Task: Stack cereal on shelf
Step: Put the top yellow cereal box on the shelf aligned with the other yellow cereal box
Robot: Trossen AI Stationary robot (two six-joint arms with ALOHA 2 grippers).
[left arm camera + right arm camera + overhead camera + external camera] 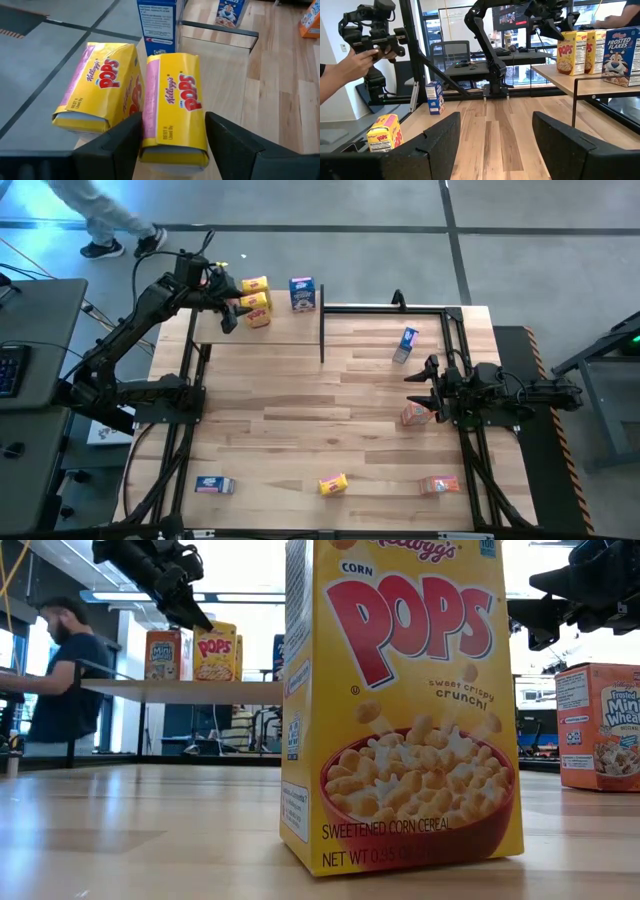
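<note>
Two yellow cereal boxes [175,90] [100,85] and a blue one [302,292] stand upright on the shelf [260,330] at the table's far left. My left gripper [172,117] is open just above one yellow box, a finger on either side of its top end; it also shows in the high view [228,315]. My right gripper [425,385] is open and empty at the table's right side, above an orange-red box [413,414]. On the table lie a blue box [405,345], another blue box [213,485], a yellow box [332,484] and two orange-red boxes [438,485].
The shelf's black posts and rail [322,330] stand along its right side. The yellow box at the near edge fills the low view [400,710]. A person stands beyond the table [60,670]. A person's hand holding a device shows in the right wrist view [365,50].
</note>
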